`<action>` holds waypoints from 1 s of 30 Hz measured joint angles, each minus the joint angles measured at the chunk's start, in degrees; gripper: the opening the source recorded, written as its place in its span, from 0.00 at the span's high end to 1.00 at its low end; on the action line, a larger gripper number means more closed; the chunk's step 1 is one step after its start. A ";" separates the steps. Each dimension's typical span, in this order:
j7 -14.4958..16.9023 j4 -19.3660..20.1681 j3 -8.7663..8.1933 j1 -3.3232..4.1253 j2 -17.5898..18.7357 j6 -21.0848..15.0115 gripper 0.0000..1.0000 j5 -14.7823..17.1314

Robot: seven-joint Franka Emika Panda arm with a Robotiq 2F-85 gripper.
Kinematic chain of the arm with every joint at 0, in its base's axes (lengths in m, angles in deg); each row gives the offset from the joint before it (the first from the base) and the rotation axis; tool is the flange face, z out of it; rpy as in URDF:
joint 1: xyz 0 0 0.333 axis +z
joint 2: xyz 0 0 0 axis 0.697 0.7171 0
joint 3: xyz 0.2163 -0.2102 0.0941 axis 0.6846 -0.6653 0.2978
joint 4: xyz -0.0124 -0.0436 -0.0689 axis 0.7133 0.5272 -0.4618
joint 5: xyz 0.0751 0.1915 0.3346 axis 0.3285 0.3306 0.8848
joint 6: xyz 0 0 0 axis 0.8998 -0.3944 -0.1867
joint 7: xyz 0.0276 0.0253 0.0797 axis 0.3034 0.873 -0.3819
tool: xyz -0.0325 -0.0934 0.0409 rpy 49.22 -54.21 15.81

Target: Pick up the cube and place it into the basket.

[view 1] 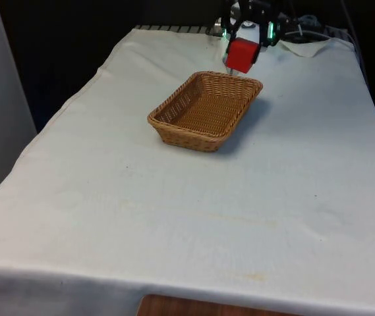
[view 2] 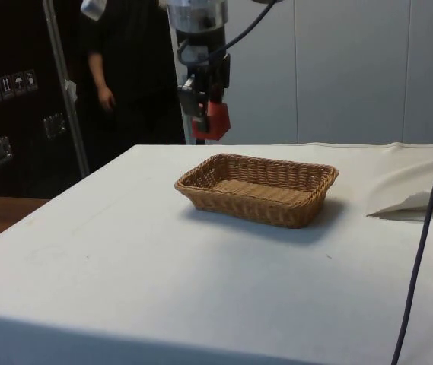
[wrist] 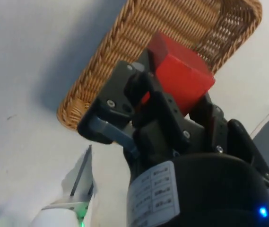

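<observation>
A red cube [view 1: 242,54] hangs in the air, held between the fingers of my black gripper [view 1: 243,51]. It is above the table, over the end of the wicker basket [view 1: 205,110] nearer the front camera. In the side view the cube [view 2: 214,120] and gripper [view 2: 210,115] hover above the basket [view 2: 257,187], near its left end. In the wrist view the cube [wrist: 179,73] is clamped between the fingers, with the basket [wrist: 125,47] below it. The basket has nothing in it.
The basket stands on a table under a white cloth [view 1: 174,217]. A fold of cloth [view 2: 414,199] lies at the side view's right. A person in dark clothes [view 2: 128,68] stands behind the table. A dark cable [view 2: 429,205] hangs at the right.
</observation>
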 measured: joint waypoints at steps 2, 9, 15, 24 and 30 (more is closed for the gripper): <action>0.80 0.92 -0.57 -0.06 -0.74 -0.23 0.99 0.00; 2.98 3.27 -3.27 -0.11 -1.49 -3.50 0.99 0.00; 4.01 4.64 -5.10 -0.11 -1.49 -6.25 0.99 0.00; 7.05 6.42 -9.51 -0.23 -1.26 -11.17 0.99 0.17; 8.71 6.42 -11.00 -0.23 -0.57 -12.61 0.99 1.38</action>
